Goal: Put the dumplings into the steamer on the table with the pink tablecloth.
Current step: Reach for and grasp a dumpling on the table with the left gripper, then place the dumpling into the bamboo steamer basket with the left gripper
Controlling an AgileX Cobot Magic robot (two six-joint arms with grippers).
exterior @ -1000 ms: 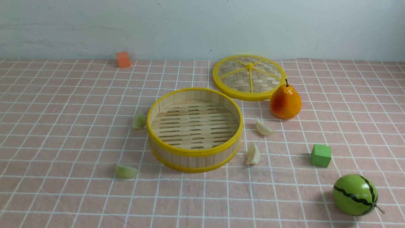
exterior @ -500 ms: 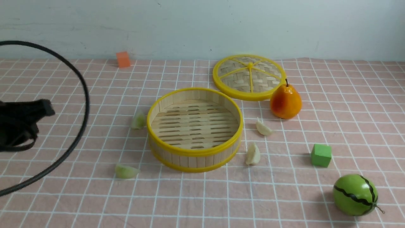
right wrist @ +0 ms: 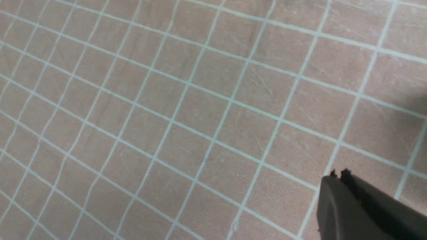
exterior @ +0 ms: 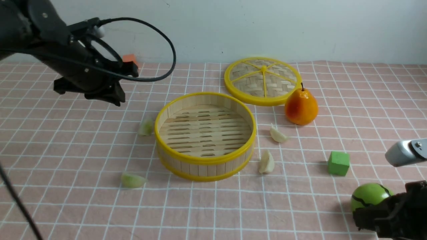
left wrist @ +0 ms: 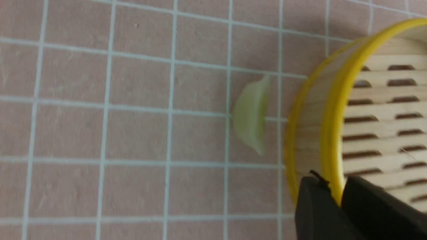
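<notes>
Front view has the steamer (exterior: 205, 166) empty and all four dumplings (exterior: 145, 127) — two green, two white — lying on the counter (exterior: 66, 150) around it, so every placement is yet to do, I judge; the left pincer (left wrist: 336, 193) hovers slightly parted and empty, the right pincer (right wrist: 337, 175) closed on nothing.

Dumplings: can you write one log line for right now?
steamer: empty | dumplings: all four on pink tablecloth | left gripper: open slightly, holding nothing | right gripper: shut, holding nothing
</notes>
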